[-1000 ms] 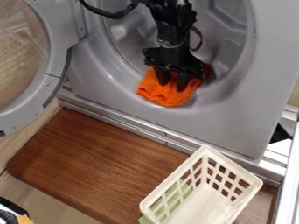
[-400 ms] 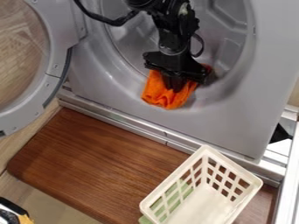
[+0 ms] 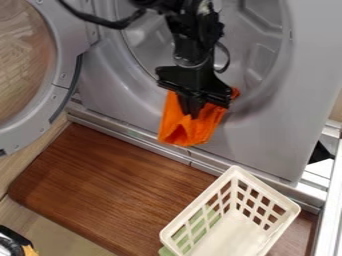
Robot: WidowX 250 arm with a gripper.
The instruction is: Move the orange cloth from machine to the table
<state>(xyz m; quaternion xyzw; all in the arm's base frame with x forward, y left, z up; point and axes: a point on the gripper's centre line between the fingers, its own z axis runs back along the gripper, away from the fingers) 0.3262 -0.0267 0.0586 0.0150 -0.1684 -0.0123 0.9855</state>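
Far left of the claw, the round washing machine door [image 3: 65, 85] stands open; its curved frame bounds that side. A small dark mark on its lower rim is too small to identify. Well below the door, at the lower left corner, is a black-and-white object with a yellow part [image 3: 12, 240], type indeterminate, beside a light wood-grain surface [image 3: 53, 230].

Below and left of the claw, the brown wood-grain board [image 3: 107, 185] presents a rounded left corner. Its exposed face runs from the metal rail [image 3: 147, 141] to the lower edge of the view, with the basket bounding it on the right. A black cable [image 3: 107, 21] curves above and left of the claw.

The claw [image 3: 194, 115], pointing downward, is clenched on the orange cloth [image 3: 184, 125]. The cloth hangs from it in front of the lower rim of the drum opening, its bottom hem over the rail. A pale patch on the arm above the claw is too small to make out.

Below and right of the claw, the cream slotted basket [image 3: 198, 201] sits tilted on the board; green material [image 3: 204, 220] shows through its left wall. Above and right is the ribbed drum [image 3: 257, 50]. The grey front panel [image 3: 274, 137] extends rightward, toward a white frame strip [image 3: 327, 210].
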